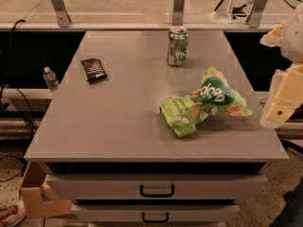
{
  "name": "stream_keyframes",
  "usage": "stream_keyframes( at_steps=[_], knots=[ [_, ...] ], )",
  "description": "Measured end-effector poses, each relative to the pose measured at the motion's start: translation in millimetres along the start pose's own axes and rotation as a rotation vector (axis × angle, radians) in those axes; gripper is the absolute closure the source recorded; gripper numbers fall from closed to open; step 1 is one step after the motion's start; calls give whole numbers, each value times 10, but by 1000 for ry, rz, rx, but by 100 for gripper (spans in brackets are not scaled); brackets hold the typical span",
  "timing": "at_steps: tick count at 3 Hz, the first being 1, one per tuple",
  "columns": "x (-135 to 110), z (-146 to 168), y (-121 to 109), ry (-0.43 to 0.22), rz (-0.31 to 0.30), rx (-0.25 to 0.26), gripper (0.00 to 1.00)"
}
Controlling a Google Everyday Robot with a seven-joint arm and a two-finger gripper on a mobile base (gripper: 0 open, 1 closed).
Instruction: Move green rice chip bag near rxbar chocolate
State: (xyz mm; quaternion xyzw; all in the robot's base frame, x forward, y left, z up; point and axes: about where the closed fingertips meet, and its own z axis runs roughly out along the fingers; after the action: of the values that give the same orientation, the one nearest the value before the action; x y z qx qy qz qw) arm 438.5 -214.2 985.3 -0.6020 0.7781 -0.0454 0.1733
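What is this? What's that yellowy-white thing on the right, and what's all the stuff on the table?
That pale thing at the right edge is a robot's arm. Its hand hangs just beside the table. There is only one picture, looking down on the table from its front.

On the table are a crumpled green bag of chips near the right side, a small brown bar at the left, and a green can standing at the back. The bag lies on the table, and the hand holds nothing that I can see.

Below are two drawers. A little bottle stands off to the left.
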Motion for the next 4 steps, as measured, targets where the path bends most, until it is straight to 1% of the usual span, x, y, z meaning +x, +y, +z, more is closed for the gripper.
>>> stream_keyframes(
  at_steps=[1,2,3,4],
  knots=[
    [0,-1,0,0,0,0,0],
    [-41,-12,-7,-27,6,14,0],
    [-212,301,-137,-29,-67,14,0],
    [-362,686,-324,-49,-136,-2,0]
  ],
)
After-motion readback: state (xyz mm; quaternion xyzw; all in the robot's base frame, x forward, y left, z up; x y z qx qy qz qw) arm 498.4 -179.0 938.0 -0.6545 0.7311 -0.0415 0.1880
